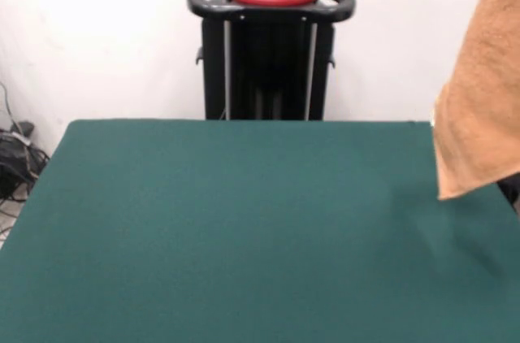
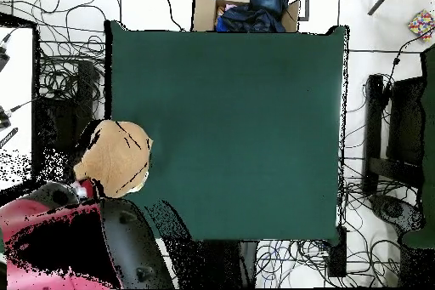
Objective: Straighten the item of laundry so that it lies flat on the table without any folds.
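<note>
We find the green table (image 1: 244, 229) bare; the towel (image 1: 479, 107) hangs bunched over its edge, apparently lifted. The gripper is closed on the towel.

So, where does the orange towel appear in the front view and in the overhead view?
Front view: the towel hangs at the right edge, its lower corner above the green table.
Overhead view: the towel is a bunched shape at the table's left edge, low down, near the red arm.
Shared landmark: the green table.
</note>
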Motion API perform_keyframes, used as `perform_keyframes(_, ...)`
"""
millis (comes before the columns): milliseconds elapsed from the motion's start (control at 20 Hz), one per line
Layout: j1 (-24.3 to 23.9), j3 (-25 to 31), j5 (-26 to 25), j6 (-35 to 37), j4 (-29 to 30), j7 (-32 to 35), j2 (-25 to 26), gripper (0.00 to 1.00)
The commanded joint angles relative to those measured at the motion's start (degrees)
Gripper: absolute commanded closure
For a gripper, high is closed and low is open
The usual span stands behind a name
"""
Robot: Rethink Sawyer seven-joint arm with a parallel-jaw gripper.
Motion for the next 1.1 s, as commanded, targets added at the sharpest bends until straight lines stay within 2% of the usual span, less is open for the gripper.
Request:
perform_keyframes(50,0.86,-5.12,2.06,-4.47,6.25,17.61,3.57,1.0)
perform_keyframes(350,-2.26,-5.6,3.09,-15.91,12.02,9.28,7.66,1.0)
perform_keyframes(550,-2.93,-5.64,0.85,-21.71,13.56,8.45,10.05,1.0)
perform_keyframes(1100,-2.64,-6.17,0.48,-23.66,13.17,8.16,11.67,1.0)
